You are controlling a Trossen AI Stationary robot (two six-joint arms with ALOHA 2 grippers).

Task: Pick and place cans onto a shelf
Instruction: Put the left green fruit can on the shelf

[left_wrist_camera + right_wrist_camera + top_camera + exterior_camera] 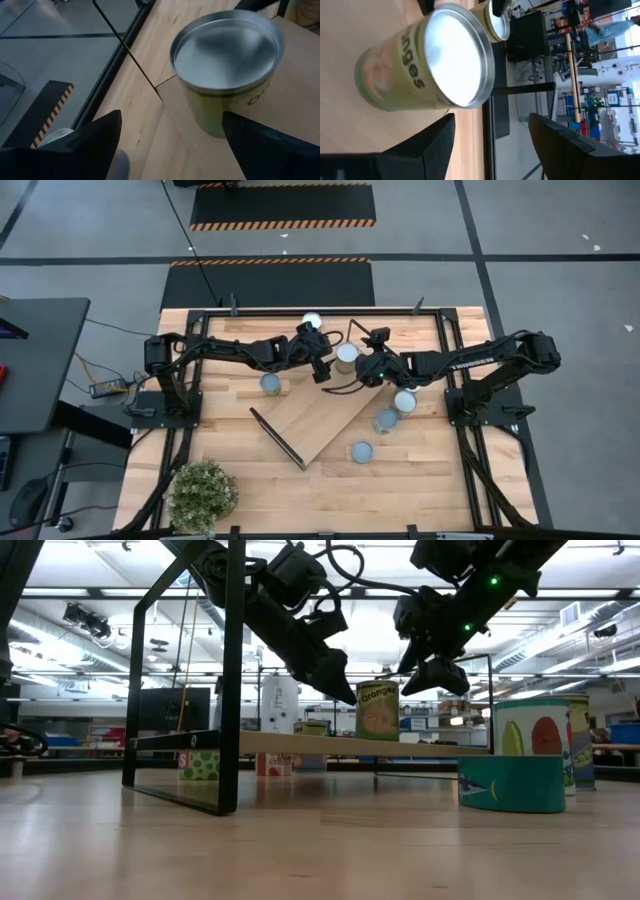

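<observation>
1. Loose cans, left to right on the table (pixel 240 480): one (pixel 270 384) off the shelf's left side, one at the far table edge (pixel 312 322), four to the shelf's right, (pixel 362 452) (pixel 386 421) (pixel 405 401). A plant (pixel 203 494) sits at the near-left corner.
2. Shelf (pixel 325 415) lies diagonally mid-table, black frame along its near-left short end.
3. Left gripper (pixel 322 370) hangs just left of the green can (pixel 346 358), fingers spread and holding nothing. Its wrist view shows the can (pixel 227 75) between and ahead of the tips, at the shelf's far corner.
4. Right gripper (pixel 372 370) sits just right of the same can, fingers also apart and empty. Its wrist view shows the "oranges" label (pixel 427 65). From low, both grippers appear on either side of the can (pixel 377 710), not touching, as far as I can tell.
5. Risk: the can stands close to the shelf's far corner, so a nudge from either finger could tip it off the board.
6. Risk: both arms crowd one can, so collision is likely if both move in.
7. Room: the shelf's middle and near end are bare, with plenty of space for more cans. The four cans to the shelf's right leave tight finger clearance there.
</observation>
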